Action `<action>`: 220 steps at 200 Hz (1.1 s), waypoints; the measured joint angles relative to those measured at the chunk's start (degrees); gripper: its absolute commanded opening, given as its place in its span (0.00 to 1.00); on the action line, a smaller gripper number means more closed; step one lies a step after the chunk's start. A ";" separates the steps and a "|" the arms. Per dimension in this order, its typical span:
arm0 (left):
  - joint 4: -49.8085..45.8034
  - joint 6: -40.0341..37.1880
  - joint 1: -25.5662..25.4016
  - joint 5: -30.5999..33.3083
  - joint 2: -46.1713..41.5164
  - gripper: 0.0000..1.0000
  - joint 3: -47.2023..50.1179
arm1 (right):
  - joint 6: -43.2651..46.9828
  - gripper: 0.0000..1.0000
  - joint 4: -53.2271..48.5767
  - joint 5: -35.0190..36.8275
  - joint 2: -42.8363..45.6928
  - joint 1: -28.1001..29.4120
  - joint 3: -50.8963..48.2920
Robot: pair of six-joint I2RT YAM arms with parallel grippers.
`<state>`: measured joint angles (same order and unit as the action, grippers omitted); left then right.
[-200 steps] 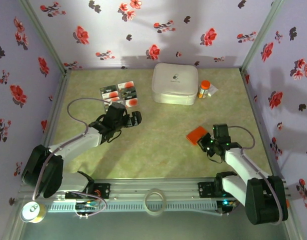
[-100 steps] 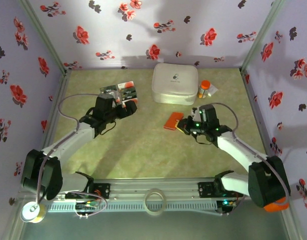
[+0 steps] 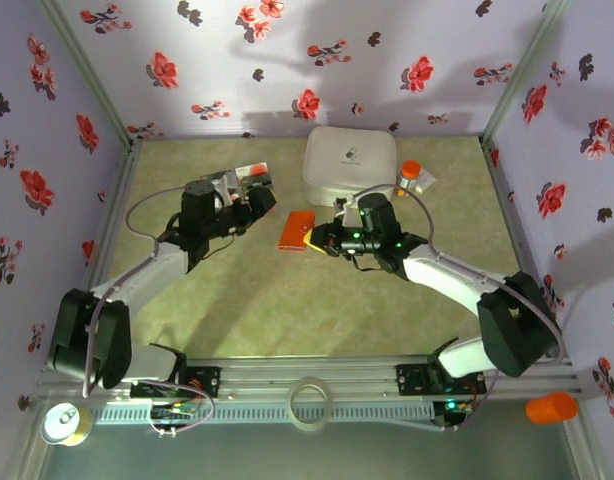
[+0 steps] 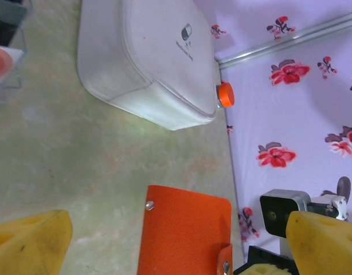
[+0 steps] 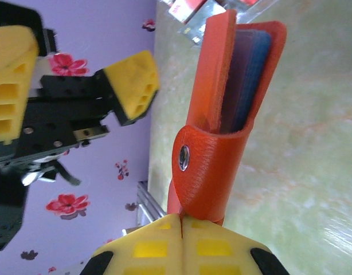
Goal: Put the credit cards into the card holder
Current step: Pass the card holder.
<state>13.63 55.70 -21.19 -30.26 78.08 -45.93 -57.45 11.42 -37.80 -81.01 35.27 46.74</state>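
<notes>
— Near the table's middle, what's clamped?
— Right gripper [image 3: 315,238] pinches the orange card holder [image 3: 296,231] at its snap-strap end. Left gripper [image 3: 255,203] is spread wide just beside it, grasping nothing.
— Room? Writing?
— Bare table [image 3: 287,300] nearward; credit cards [image 3: 249,176] far-left. White box [image 3: 350,167] logo unreadable.

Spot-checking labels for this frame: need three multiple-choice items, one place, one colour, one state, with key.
1. Where is the flat orange folding card holder? A flat on the table; B in the right gripper; C on the near rail.
2. Cap colour of the small pill bottle beside the white rounded box? A black; B white; C orange.
3. Left gripper state? A open; B shut on a card; C shut on the holder.
Key: 1 B, shut yellow fingers pinch its strap; 2 C, orange cap; 3 A, its fingers stand wide apart.
</notes>
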 measured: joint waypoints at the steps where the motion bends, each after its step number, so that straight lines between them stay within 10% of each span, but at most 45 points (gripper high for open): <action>1: 0.11 0.15 0.00 -0.11 0.07 0.92 0.00 | -0.09 0.00 0.07 0.00 -0.04 0.04 0.02; 89: 8.02 3.32 0.11 -5.49 3.13 0.78 3.45 | -2.80 0.00 3.78 -0.13 -2.25 3.76 3.28; 220: 22.88 11.69 0.33 -7.96 5.97 0.32 7.23 | -4.72 0.00 7.30 -0.15 -3.98 4.50 3.50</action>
<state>36.51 67.40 -20.86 -38.22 84.05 -38.70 -62.17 18.72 -37.95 -84.99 39.77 50.24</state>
